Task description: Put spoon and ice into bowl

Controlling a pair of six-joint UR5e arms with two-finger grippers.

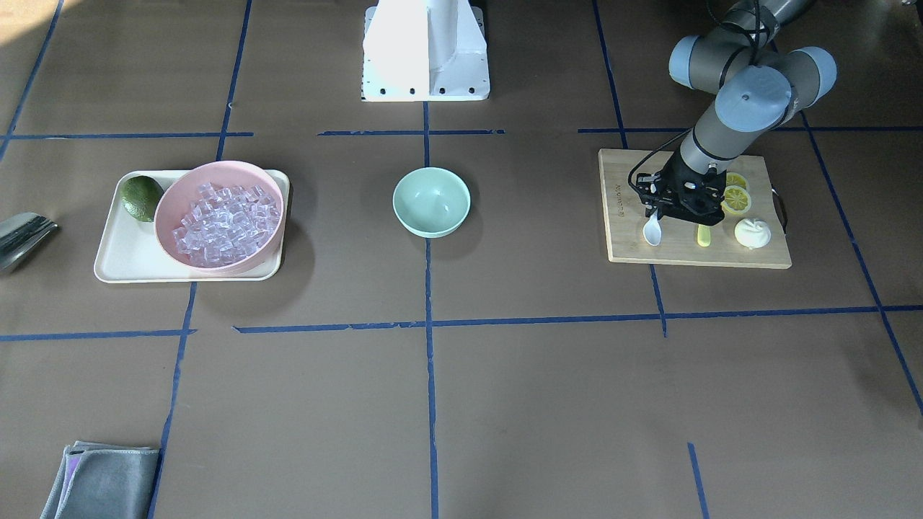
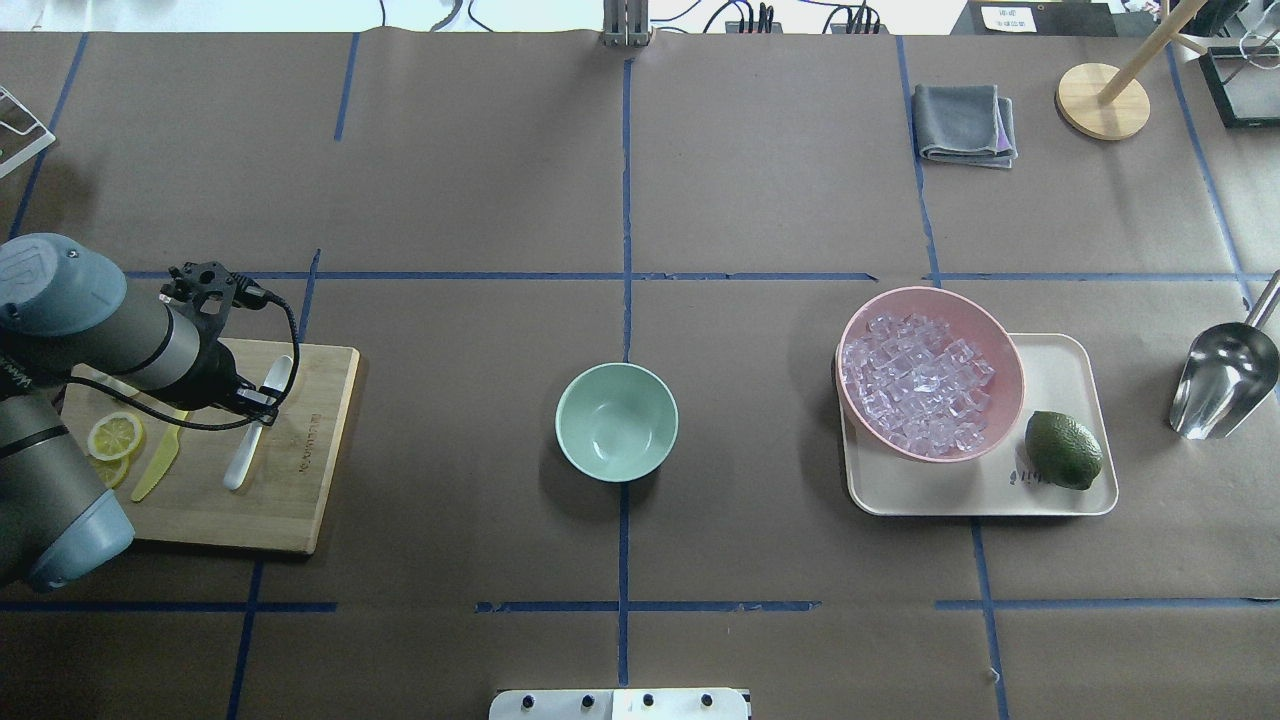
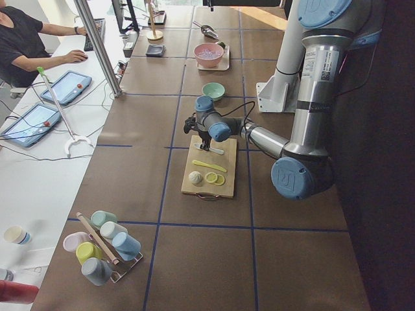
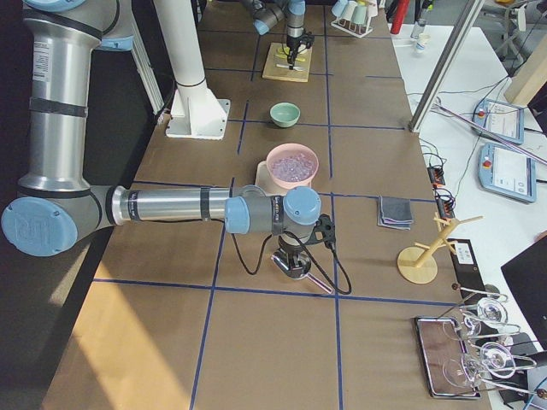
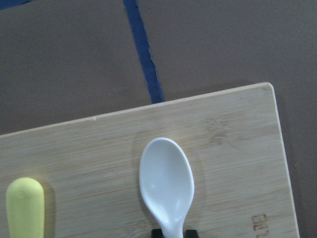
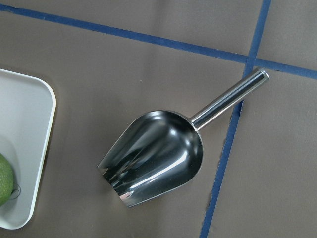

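Observation:
The white spoon (image 5: 167, 183) lies on the wooden cutting board (image 2: 300, 480), scoop toward the board's far edge. My left gripper (image 5: 172, 232) is low over it, its fingertips pressed to both sides of the spoon's neck; it also shows in the overhead view (image 2: 260, 402). The mint-green bowl (image 2: 616, 420) stands empty at the table's centre. The ice (image 2: 918, 385) fills a pink bowl (image 2: 1008, 345) on a cream tray (image 2: 1060, 360). My right gripper (image 4: 289, 266) hovers over a metal scoop (image 6: 153, 158); whether it is open or shut I cannot tell.
A yellow-green knife (image 2: 155, 465), lemon slices (image 2: 113, 437) and a white bun-like object (image 1: 752, 233) share the board. A lime (image 2: 1063, 450) sits on the tray. A grey cloth (image 2: 965, 122) and a wooden stand (image 2: 1100, 100) are at the far right.

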